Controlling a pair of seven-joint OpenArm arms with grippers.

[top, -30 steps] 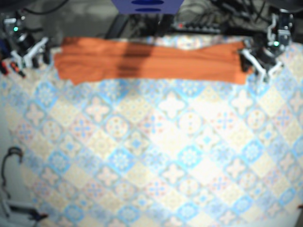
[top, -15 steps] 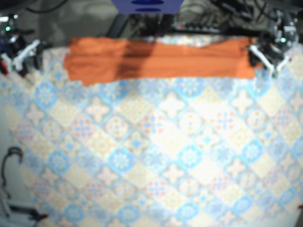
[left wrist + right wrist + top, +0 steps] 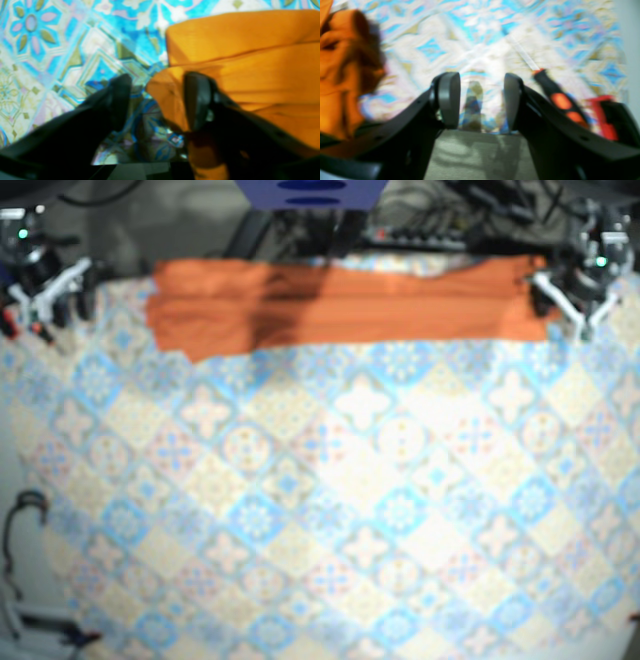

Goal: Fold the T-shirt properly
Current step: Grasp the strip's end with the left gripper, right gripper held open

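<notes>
Edges: shirt (image 3: pixel 340 308) lies along table (image 3: pixel 350 510) far edge, wide patterned top before it. Shirt orange, folded into long band. Left gripper (image 3: pixel 158 82) jaws spread astride shirt end; right gripper (image 3: pixel 481 80) jaws spread, beside shirt.

The T-shirt (image 3: pixel 340 310) lies as a long folded band along the far edge of the tablecloth (image 3: pixel 350 510), running between the two claws. The left gripper (image 3: pixel 158 82) sits at one end. The shirt's corner reaches in between its parted fingers, one finger above the shirt and the other above bare tablecloth. The right gripper (image 3: pixel 481 80) hangs apart from the other end, nothing between its parted fingers. In the wrist view the shirt is off beyond its left finger, and a screwdriver (image 3: pixel 557 100) lies just beside its right finger.
</notes>
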